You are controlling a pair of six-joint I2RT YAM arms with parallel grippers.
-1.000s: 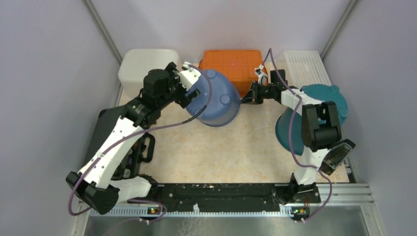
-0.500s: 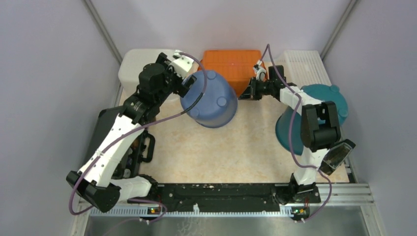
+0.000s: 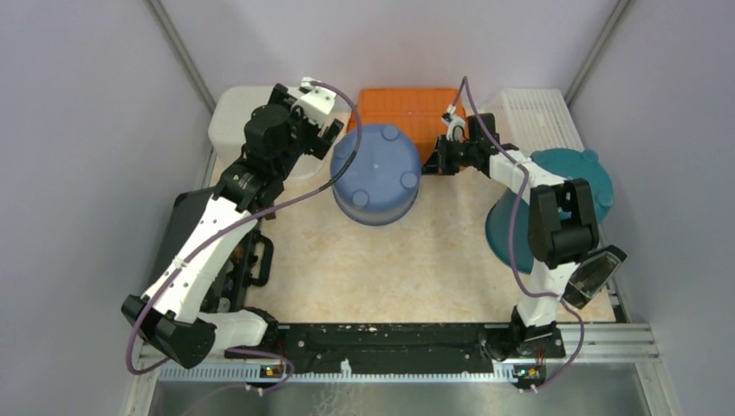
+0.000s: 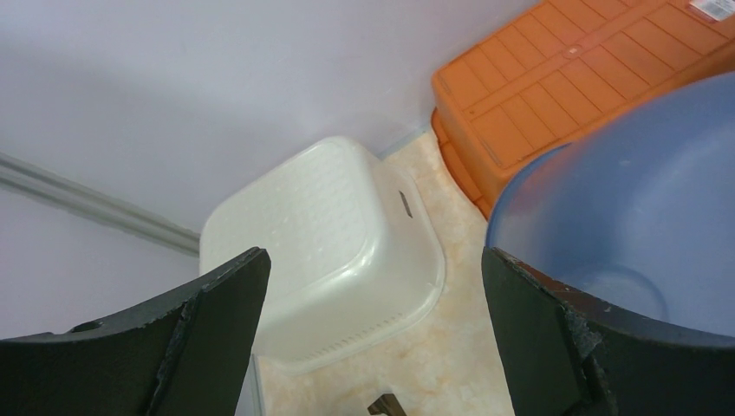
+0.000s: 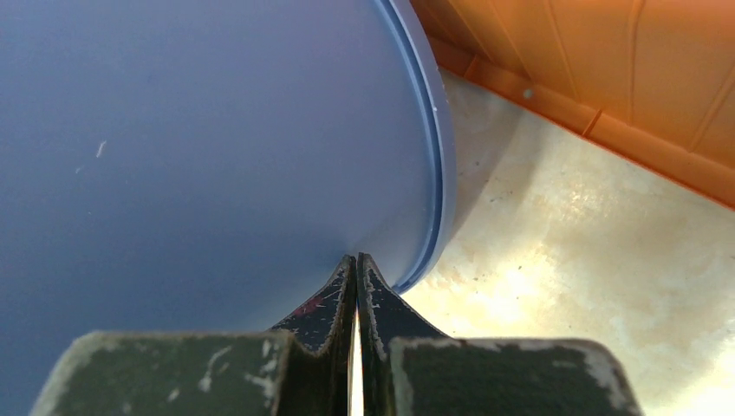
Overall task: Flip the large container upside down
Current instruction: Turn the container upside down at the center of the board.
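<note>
The large container (image 3: 375, 173) is a blue round tub still tipped, not yet flat on its rim, its flat base and small feet turned toward the top camera. My left gripper (image 3: 334, 137) is open just off the tub's upper left side, with nothing between its fingers. In the left wrist view the blue container (image 4: 641, 199) fills the right side beyond the right finger, and the left gripper (image 4: 373, 256) spans bare table and a white tub. My right gripper (image 3: 432, 162) is shut, its tips against the tub's right side. The right wrist view shows the right gripper (image 5: 356, 258) pointing at the blue wall (image 5: 199, 147) close to its rim.
Along the back wall stand a white tub (image 3: 247, 113), an orange crate (image 3: 414, 108) and a white perforated basket (image 3: 539, 117). A teal container (image 3: 598, 186) sits at the right behind the right arm. A black case (image 3: 186, 230) lies at the left edge.
The blue container has turned so its base shows more to the top camera, but it is still tilted, not flat on its rim. My left gripper has drawn back toward the white tub; the right gripper has barely moved.
</note>
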